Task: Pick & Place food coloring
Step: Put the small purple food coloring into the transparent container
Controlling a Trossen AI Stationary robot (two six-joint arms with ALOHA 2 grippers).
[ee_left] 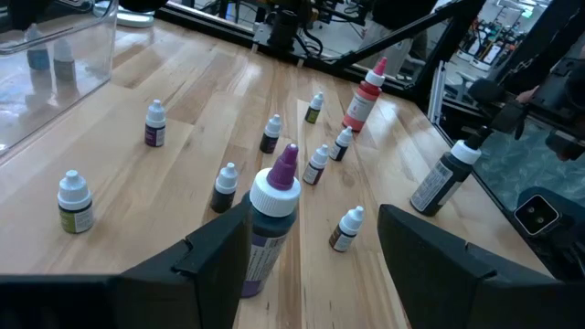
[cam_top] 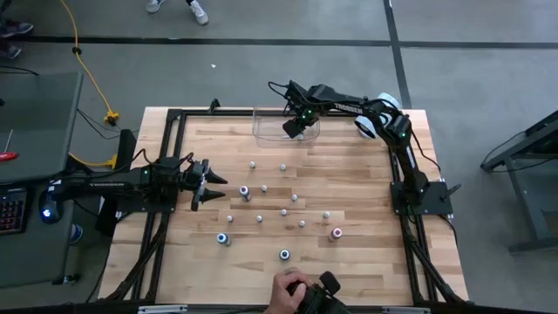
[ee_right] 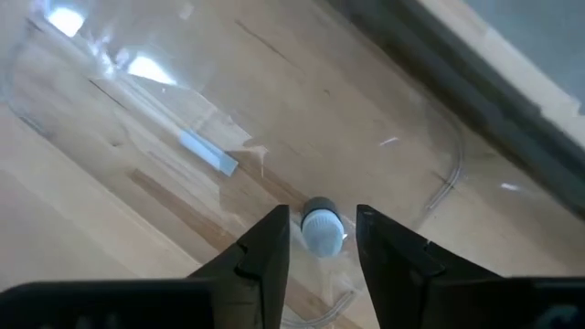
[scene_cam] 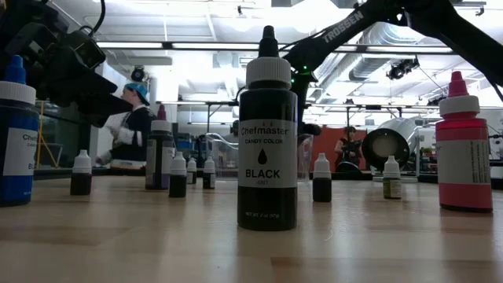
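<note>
high view, bench: light wood butcher-block bench (cam_top: 366, 253) in a black frame, grey floor around; a person's hand (cam_top: 288, 292) at the near edge.
high view, bottles: food coloring bottles (cam_top: 283, 212) scattered mid-bench, well apart from each other; blue-capped ones (cam_top: 223, 238) toward the near side, a pink one (cam_top: 336, 233) to the right.
high view, right tool: right tool (cam_top: 295, 128) over the clear bin (cam_top: 266, 133) at the far edge, arm reaching in from the right.
high view, left tool: left tool (cam_top: 209, 183) at the left side, just short of the nearest bottle, nothing in it.
low view, room: open workshop, ceiling lights and ducts, people in the background.
low view, foreground: black bottle (scene_cam: 267, 137) upright dead centre, blocks part of the row behind; blue bottle (scene_cam: 16, 134) at left, pink bottle (scene_cam: 464, 145) at right, small white-capped ones between.
left wrist view: left tool (ee_left: 315, 251) fingers spread wide; purple-capped bottle (ee_left: 270, 224) upright just ahead between them, not gripped; more bottles beyond, clear bin (ee_left: 55, 64) off to the side.
right wrist view: right tool (ee_right: 322, 242) fingers part-open over the clear bin floor (ee_right: 274, 110); white-capped bottle (ee_right: 322, 227) between the tips, gaps both sides, not clamped.
</note>
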